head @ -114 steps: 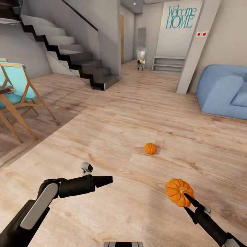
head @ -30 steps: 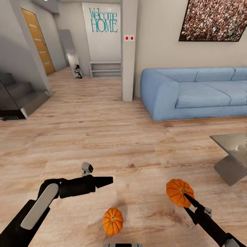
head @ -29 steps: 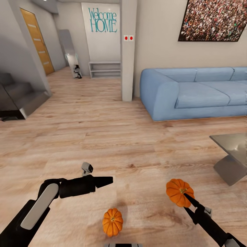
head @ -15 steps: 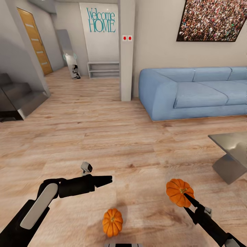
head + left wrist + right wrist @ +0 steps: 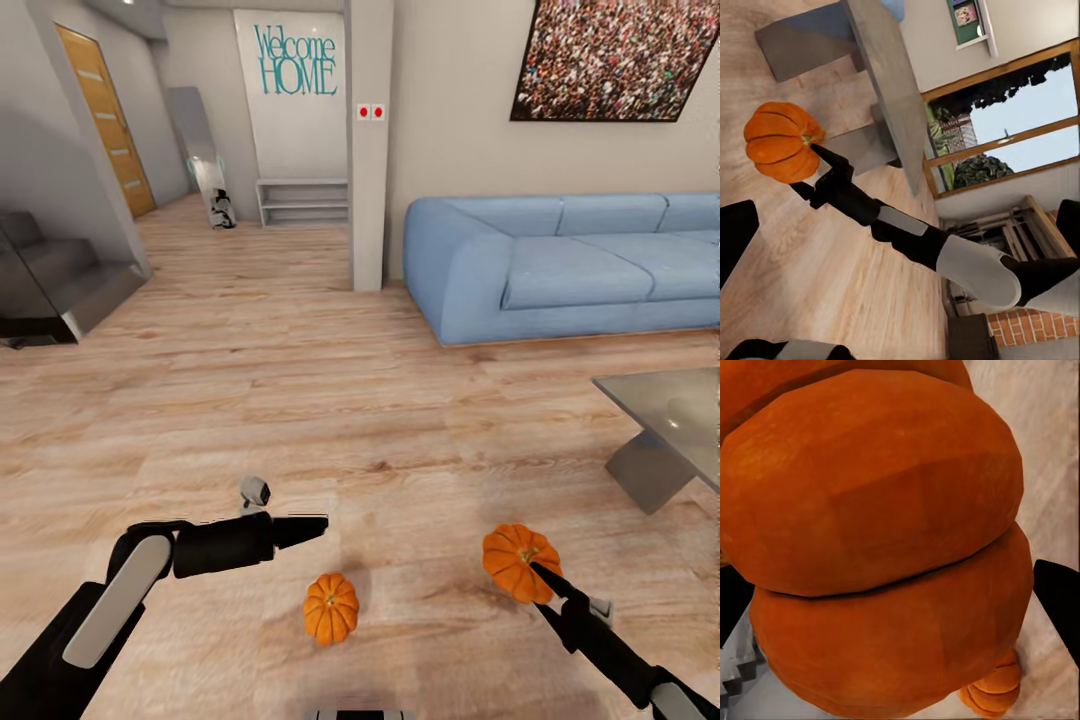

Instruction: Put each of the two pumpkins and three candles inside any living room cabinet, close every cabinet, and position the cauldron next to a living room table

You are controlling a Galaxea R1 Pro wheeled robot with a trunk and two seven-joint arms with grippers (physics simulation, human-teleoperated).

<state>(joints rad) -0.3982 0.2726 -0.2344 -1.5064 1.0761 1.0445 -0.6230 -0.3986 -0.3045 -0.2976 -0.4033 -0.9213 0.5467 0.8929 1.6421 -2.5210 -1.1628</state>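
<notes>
My right gripper (image 5: 536,572) is shut on one orange ribbed pumpkin (image 5: 512,560), held a little above the wooden floor. The left wrist view shows that pumpkin (image 5: 778,142) on the right gripper's tips (image 5: 825,166), and in the right wrist view it is a mass of orange (image 5: 885,547). The second pumpkin (image 5: 331,607) sits on the floor between my two arms, just below and right of my left gripper (image 5: 318,524). The left gripper is open and empty, its dark fingers (image 5: 735,236) wide apart. The candles, cabinet and cauldron are out of view.
A low grey table (image 5: 660,415) stands at the right, and a blue sofa (image 5: 560,265) runs along the wall behind it. A pillar (image 5: 368,150) rises mid-room. Dark stairs (image 5: 50,290) are at the left, and a hallway with a low shelf (image 5: 300,200) leads away.
The camera swung right from the stairs to the sofa and closed on the floor pumpkin, then backed away a little. Both arms keep their pose, and the right gripper still holds its pumpkin.
</notes>
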